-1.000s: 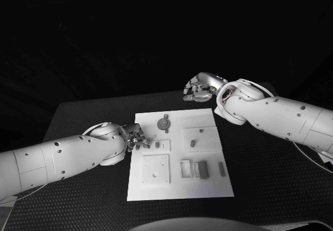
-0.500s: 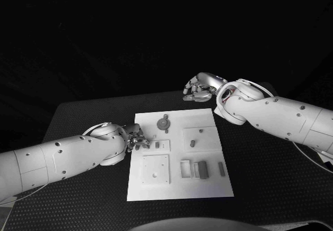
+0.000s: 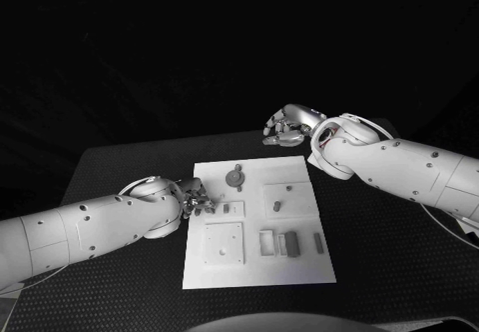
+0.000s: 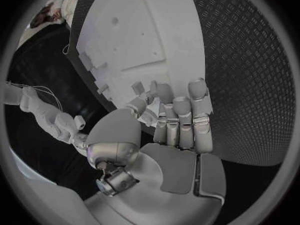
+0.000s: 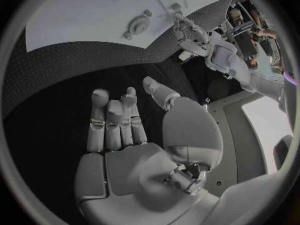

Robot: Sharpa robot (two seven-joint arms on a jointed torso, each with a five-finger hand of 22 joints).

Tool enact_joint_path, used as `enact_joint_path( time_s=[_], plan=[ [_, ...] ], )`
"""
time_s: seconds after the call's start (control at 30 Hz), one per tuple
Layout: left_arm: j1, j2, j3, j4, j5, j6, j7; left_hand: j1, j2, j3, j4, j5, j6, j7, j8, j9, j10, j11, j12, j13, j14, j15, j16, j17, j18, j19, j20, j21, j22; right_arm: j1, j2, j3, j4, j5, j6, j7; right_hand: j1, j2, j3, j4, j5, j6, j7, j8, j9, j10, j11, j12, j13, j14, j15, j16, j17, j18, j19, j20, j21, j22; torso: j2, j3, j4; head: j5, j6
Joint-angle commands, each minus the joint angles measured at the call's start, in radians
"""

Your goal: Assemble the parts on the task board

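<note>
The white task board (image 3: 257,266) lies in the middle of the black table. On it are a round grey part (image 3: 235,178), a small peg (image 3: 277,205), a short upright part (image 3: 226,207) and three oblong parts (image 3: 291,243) near its right side. My left hand (image 3: 194,197) hovers at the board's left edge, fingers pointing at the short upright part (image 4: 137,88). Its fingers (image 4: 181,120) are curled closed around a small part. My right hand (image 3: 284,128) hangs beyond the board's far edge, with fingers (image 5: 115,117) stretched out, thumb apart and nothing held.
A square raised plate (image 3: 225,242) sits on the board's near left, another (image 3: 286,199) at its right middle. Black ribbed table mat (image 3: 379,249) surrounds the board. The board (image 5: 94,20) and round part (image 5: 136,24) lie nearer to me than my right hand.
</note>
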State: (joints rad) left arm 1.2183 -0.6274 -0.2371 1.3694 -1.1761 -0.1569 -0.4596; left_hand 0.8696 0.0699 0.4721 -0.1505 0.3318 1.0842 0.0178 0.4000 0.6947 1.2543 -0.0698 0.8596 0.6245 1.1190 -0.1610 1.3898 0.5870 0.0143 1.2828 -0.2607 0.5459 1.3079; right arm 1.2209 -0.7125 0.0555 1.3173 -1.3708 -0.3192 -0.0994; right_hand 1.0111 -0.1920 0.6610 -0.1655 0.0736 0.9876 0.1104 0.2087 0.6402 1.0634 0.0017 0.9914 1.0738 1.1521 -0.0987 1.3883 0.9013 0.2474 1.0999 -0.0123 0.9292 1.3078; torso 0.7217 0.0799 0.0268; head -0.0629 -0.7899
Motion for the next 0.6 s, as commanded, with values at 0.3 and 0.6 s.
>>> enact_joint_path(
  time_s=[0.3,0.6],
  plan=[
    [-0.003,-0.008,-0.001,0.01,-0.018,-0.036,0.027,0.019,-0.006,0.14,-0.131,0.002,0.026,0.018,0.004,0.001,0.007,-0.003,0.005,0.003,0.005,-0.013,0.007,-0.002,0.011,0.002,-0.006,0.006,0.017,0.0,0.0,0.001,0.0,-0.001,0.008,0.005,-0.003,0.008,-0.001,0.007,0.002,0.001,0.007,0.0,-0.001,0.0,0.004,0.005,-0.001,0.0,-0.001,-0.003,-0.001,0.014,0.007,-0.003,-0.002,0.015,0.001,0.0002,-0.0001,0.002,-0.002],
    [-0.004,-0.02,-0.001,0.025,-0.025,-0.049,0.035,0.045,-0.029,0.148,-0.114,0.001,0.031,0.017,0.004,0.004,0.012,-0.004,0.004,0.004,0.009,-0.014,0.008,-0.004,0.011,0.008,-0.006,0.007,0.017,0.0,0.0,0.001,0.0,-0.001,0.008,0.005,-0.003,0.008,-0.002,0.008,0.002,0.001,0.007,0.0,-0.001,0.0,0.004,0.005,-0.001,0.0,-0.001,-0.003,-0.001,0.014,0.007,-0.003,-0.002,0.015,0.0,-0.0003,0.0005,0.002,-0.003]
  ],
)
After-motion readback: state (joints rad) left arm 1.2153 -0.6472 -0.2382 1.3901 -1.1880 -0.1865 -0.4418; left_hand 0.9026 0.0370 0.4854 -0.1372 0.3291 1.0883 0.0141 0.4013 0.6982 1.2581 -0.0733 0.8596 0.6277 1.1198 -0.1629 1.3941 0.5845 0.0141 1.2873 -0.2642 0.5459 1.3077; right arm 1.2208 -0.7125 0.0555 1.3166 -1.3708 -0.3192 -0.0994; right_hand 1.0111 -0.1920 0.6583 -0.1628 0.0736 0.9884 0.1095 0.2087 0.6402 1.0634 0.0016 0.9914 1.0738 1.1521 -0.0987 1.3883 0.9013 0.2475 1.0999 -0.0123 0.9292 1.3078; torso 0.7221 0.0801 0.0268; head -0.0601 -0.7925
